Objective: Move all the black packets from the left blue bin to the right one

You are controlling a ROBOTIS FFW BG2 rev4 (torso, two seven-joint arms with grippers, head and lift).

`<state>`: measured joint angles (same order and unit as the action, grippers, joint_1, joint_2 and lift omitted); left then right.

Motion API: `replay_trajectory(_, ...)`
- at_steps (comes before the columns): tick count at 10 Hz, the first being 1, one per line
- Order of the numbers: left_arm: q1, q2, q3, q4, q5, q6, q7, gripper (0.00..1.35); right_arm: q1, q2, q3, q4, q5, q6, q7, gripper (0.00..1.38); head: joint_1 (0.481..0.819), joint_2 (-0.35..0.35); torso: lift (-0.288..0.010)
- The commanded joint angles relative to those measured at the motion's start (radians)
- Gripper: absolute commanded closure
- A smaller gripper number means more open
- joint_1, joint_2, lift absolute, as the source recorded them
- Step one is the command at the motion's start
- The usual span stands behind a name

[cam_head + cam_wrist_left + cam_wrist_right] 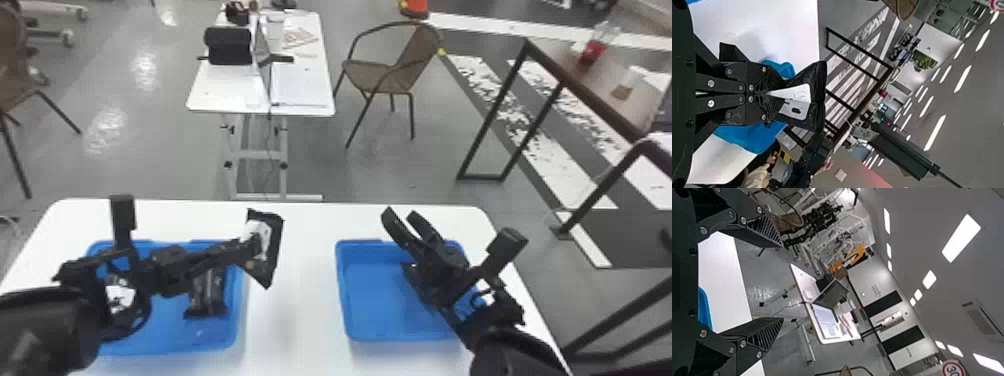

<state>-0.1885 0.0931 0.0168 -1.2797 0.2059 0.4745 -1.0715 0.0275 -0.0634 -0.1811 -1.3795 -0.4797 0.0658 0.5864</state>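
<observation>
I have the left gripper [252,248] closed on the middle of a black packet [272,245], a flat pouch with flared ends and a white panel; this grip presumably leaves both ends free for release. The packet is raised, left of the right blue bin [375,305]. Farther left, the left blue bin [170,330] contains another packet [209,292], crinkled and glossy. The right gripper [400,214] is open above the landmark bin's far side, on the move.

A white table [295,320] carries the left blue bin [170,330] and right blue bin [372,300].
</observation>
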Motion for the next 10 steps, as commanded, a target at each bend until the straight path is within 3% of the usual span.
replay_trajectory(1, -0.097, -0.006, -0.066, 0.089, -0.033, -0.011, -0.007, 1.21, -0.026, -0.016, 0.061, -0.006, 0.013, 0.015, 0.016, 0.40, 0.695, -0.167, 0.000)
replay_trajectory(4, -0.187, -0.062, -0.097, 0.240, -0.079, -0.053, -0.018, 1.21, -0.029, -0.016, 0.114, -0.058, 0.023, 0.040, 0.046, 0.38, 0.695, -0.152, 0.000)
replay_trajectory(7, -0.244, -0.081, -0.124, 0.304, -0.095, -0.082, -0.018, 1.21, -0.023, -0.016, 0.144, -0.102, 0.059, 0.106, 0.069, 0.37, 0.695, -0.144, 0.000)
replay_trajectory(10, -0.264, -0.096, -0.146, 0.318, -0.083, -0.090, -0.018, 1.21, -0.052, -0.016, 0.190, -0.062, 0.085, 0.129, 0.082, 0.37, 0.695, -0.131, 0.000)
